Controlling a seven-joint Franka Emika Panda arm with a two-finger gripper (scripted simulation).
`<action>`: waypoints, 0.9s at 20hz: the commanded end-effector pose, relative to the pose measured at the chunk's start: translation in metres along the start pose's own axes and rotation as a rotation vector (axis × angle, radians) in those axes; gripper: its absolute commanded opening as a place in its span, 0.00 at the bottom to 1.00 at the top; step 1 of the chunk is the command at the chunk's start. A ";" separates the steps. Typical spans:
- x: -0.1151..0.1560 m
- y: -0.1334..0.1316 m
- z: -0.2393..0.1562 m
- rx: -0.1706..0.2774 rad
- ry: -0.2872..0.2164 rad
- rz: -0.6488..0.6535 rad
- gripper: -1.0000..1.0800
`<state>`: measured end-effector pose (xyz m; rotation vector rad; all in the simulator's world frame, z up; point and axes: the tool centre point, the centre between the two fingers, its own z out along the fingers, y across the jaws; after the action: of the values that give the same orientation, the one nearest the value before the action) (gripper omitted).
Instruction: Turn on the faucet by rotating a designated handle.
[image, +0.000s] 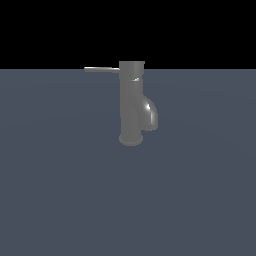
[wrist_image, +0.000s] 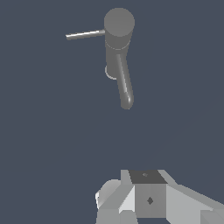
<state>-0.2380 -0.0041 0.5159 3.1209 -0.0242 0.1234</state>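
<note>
While the faucet (image: 132, 105) stands untouched on the worktop (image: 60, 190), its handle (image: 101, 69) remains unturned; jaws' state cannot be told.

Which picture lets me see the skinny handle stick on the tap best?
The exterior view: the handle shows side-on, sticking out level from the top of the faucet, toward that view's left. The wrist view looks down from above, so the handle still shows, but its height is lost.
</note>
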 end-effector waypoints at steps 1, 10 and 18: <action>0.005 -0.001 0.001 0.004 -0.001 0.019 0.00; 0.041 -0.008 0.009 0.032 -0.013 0.146 0.00; 0.088 -0.020 0.025 0.057 -0.034 0.324 0.00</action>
<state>-0.1576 0.0117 0.5003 3.1505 -0.4789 0.0825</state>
